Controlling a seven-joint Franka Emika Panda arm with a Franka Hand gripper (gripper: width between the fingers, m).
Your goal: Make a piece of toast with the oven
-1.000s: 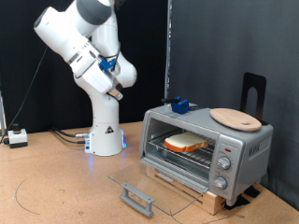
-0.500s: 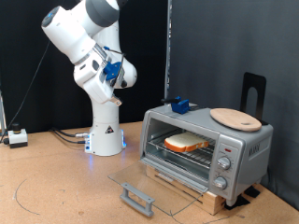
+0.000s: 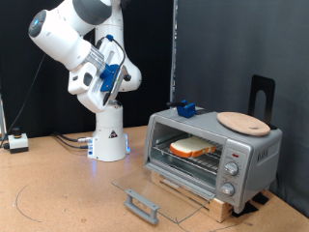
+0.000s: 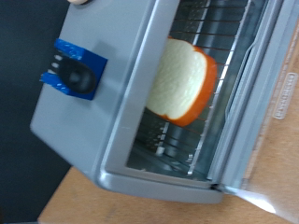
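Toast (image 3: 192,147) lying flat on the wire rack inside the oven (image 3: 214,155), pale face up in the exterior view, crust showing orange in the wrist view (image 4: 182,81). Glass door (image 3: 159,192) folded down flat in front, wide open. Gripper (image 3: 108,75) high up at the exterior view's left, well apart from the oven, holding nothing visible; fingers blurred, so open or closed cannot be told. Door work wants a square approach to the handle (image 3: 141,204), clear of the round wooden board (image 3: 243,122) and blue block (image 3: 184,108) on top.
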